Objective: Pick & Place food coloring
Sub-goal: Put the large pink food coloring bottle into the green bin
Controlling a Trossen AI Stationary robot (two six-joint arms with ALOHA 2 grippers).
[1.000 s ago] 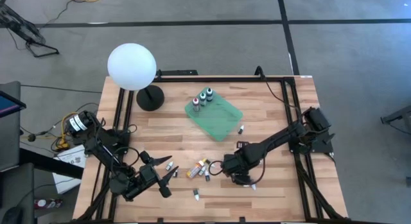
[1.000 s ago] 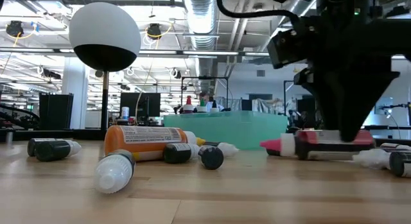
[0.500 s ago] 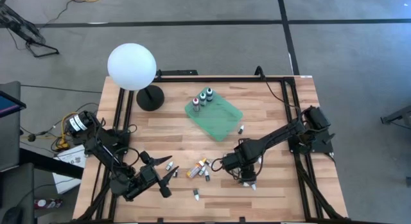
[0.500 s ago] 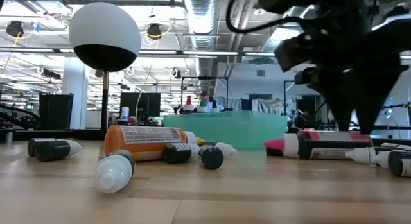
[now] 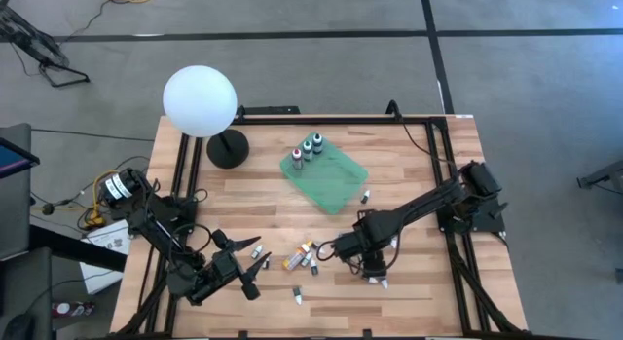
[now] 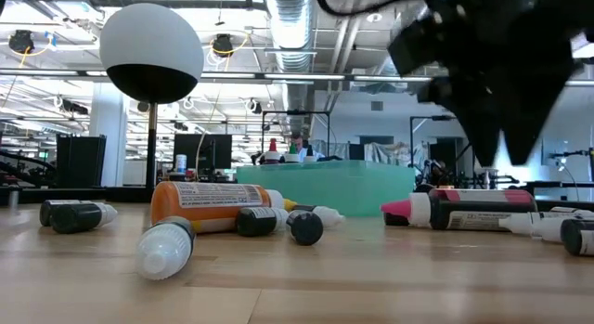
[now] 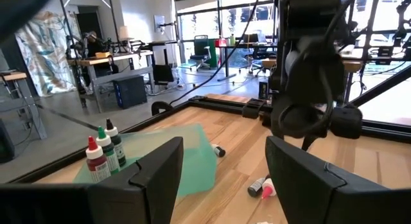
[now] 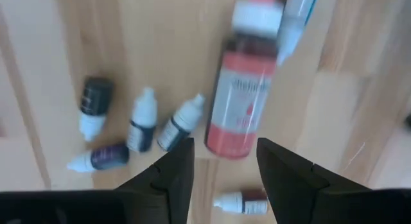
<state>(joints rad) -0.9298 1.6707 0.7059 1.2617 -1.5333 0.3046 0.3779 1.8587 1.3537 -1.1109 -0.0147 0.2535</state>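
Several food coloring bottles lie on their sides on the wooden table near its front middle (image 5: pixel 304 255). A dark red bottle with a pink cap (image 8: pixel 246 95) lies under my right gripper (image 8: pixel 225 150), which hangs open above it and touches nothing; the low view shows the bottle (image 6: pixel 464 210) flat on the table below the gripper (image 6: pixel 501 101). Three bottles (image 5: pixel 310 147) stand upright at the far corner of the green tray (image 5: pixel 336 184). My left gripper (image 5: pixel 255 269) waits open and empty at the front left; it also shows in its own wrist view (image 7: pixel 225 160).
A white globe lamp (image 5: pixel 200 101) stands at the far left. An orange bottle (image 6: pixel 209 203), a clear one (image 6: pixel 165 245) and dark ones (image 6: pixel 74 214) lie near the front. Single small bottles lie by the tray (image 5: pixel 366 195) and near the front edge (image 5: pixel 297 296).
My right gripper has gone up from the pink-capped bottle. The bottle stays lying on the table.
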